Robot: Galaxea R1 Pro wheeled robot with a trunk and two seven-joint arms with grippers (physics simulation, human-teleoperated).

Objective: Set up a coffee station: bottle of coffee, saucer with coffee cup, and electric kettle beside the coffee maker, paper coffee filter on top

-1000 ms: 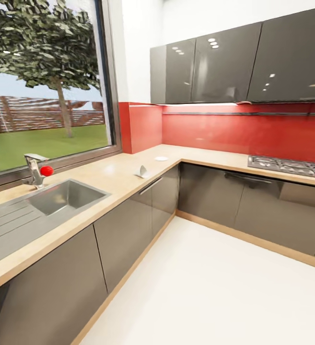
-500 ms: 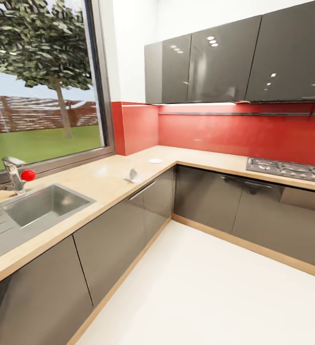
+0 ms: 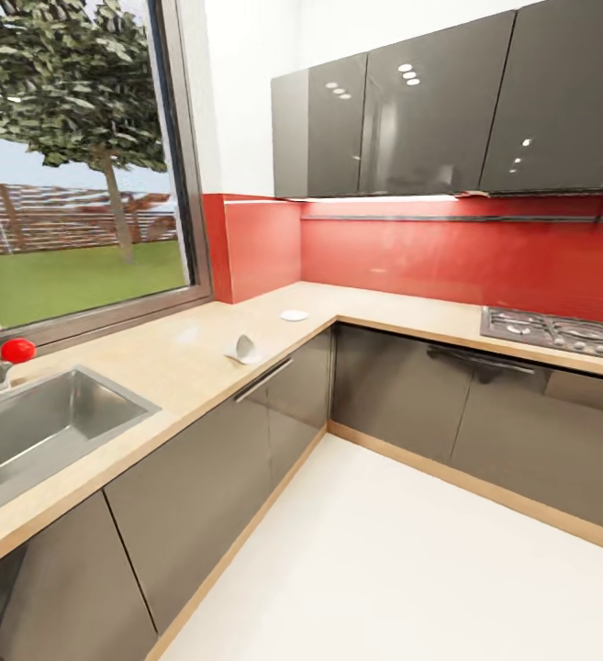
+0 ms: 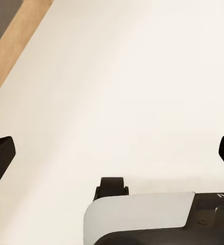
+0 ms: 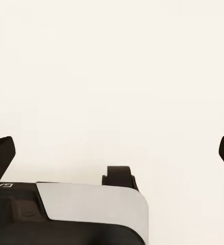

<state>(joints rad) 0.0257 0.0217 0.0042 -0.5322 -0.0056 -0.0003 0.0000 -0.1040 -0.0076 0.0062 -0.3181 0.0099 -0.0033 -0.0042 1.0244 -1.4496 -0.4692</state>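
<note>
Light-brown wood of the kitchen countertop point(image 3: 182, 353) is seen shifted leftward since a second ago, so the robot is judged to be travelling, with the paper coffee filter point(image 3: 243, 349) tipped near the front edge, the saucer point(image 3: 294, 315) by the corner, and both grippers' fingers spread wide, empty.

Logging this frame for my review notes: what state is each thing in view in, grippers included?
paper coffee filter: lying tipped on the kitchen countertop, near its front edge.
saucer: flat on the countertop near the corner, nothing on it.
sink: basin holds nothing.
left gripper: open, holding nothing, over pale floor.
right gripper: open, holding nothing.
</note>
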